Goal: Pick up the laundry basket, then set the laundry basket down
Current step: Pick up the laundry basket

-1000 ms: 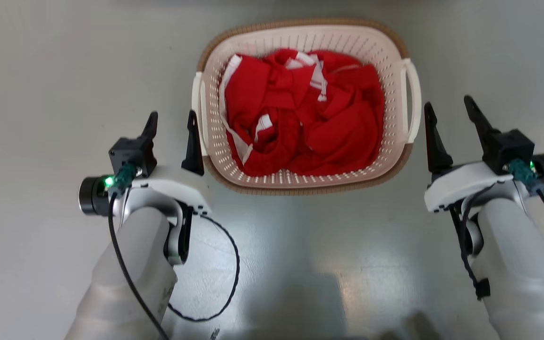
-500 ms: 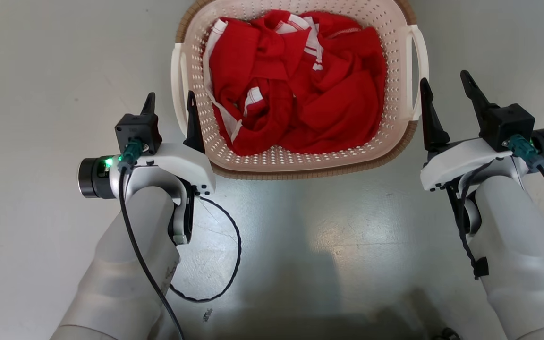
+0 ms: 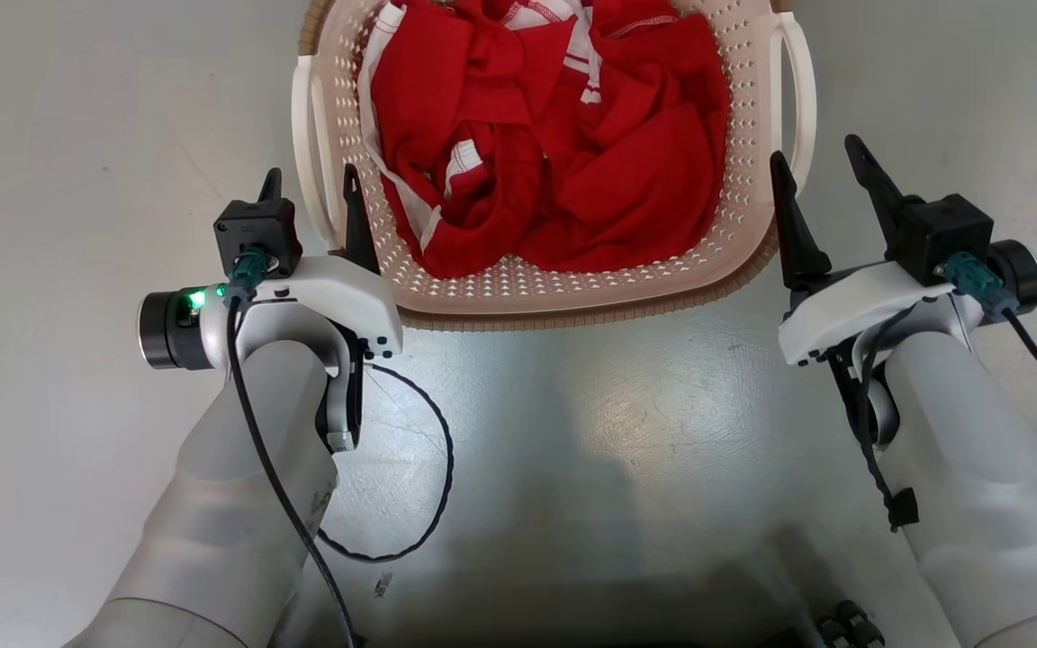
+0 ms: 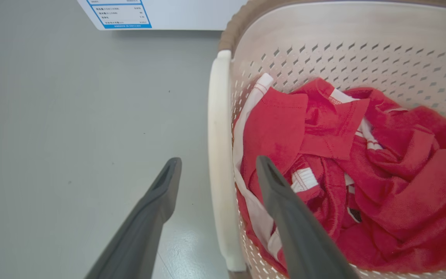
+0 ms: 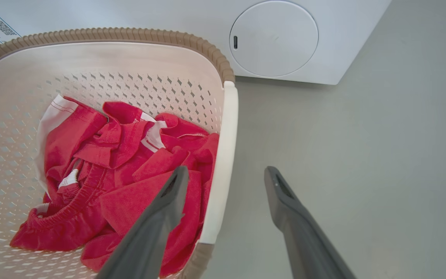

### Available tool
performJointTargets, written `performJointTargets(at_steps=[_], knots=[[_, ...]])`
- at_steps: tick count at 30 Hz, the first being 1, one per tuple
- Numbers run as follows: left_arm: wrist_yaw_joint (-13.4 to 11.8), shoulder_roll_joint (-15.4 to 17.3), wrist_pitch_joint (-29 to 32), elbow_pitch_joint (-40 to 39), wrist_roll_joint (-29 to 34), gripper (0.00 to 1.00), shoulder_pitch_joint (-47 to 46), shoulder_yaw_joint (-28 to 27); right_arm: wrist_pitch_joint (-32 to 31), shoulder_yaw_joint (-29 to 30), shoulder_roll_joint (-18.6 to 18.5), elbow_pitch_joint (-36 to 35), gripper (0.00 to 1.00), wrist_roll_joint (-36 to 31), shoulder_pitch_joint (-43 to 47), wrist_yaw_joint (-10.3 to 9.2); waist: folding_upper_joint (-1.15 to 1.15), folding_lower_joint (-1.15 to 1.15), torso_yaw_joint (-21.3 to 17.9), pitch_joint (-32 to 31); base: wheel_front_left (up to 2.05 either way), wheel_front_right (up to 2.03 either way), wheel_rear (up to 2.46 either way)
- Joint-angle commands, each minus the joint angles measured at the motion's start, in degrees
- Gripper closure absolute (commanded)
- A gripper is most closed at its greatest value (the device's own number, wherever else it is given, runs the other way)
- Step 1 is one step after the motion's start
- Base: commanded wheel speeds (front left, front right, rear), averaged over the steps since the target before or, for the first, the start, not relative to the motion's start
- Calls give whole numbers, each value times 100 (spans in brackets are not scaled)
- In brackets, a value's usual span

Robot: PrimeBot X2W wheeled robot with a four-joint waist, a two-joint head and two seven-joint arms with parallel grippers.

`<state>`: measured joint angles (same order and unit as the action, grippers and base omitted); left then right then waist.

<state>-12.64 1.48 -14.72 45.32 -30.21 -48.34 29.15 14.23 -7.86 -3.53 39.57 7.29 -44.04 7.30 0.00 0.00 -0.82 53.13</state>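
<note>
The laundry basket (image 3: 572,292) stands on the grey floor at the top centre of the head view. It is cream and perforated, with a brown rim, and holds crumpled red clothes (image 3: 563,135). My left gripper (image 3: 311,178) is open and straddles the basket's white left handle (image 4: 217,116), one finger outside and one over the clothes. My right gripper (image 3: 814,151) is open astride the right handle (image 5: 227,128) in the same way. The jaws close on nothing. The basket's far end is cut off in the head view.
A white washing machine (image 5: 273,38) with a round door stands just beyond the basket. Its labelled corner (image 4: 122,13) shows in the left wrist view. Bare grey floor (image 3: 77,135) lies on both sides. A black cable (image 3: 433,486) loops beside my left forearm.
The head view has shifted, so the basket sits higher in the picture. Both grippers have come forward along the basket's sides, from beside the handles to astride them. Both stay open.
</note>
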Motion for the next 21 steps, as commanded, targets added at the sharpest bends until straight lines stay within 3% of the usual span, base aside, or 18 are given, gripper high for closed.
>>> performJointTargets(at_steps=[1, 21], knots=[[-71, 140, -28, -8, -69, 0, 26, -54, 77, -121, 65, -45, 0, 63, 144, 19, 0, 0, -8, 20, 0, 0, 0], [-237, 140, -28, 256, -448, 0, -178, 377, 77, -448, 65, 317, 0, 522, -70, 19, 0, 0, -33, 267, 0, 0, 0]])
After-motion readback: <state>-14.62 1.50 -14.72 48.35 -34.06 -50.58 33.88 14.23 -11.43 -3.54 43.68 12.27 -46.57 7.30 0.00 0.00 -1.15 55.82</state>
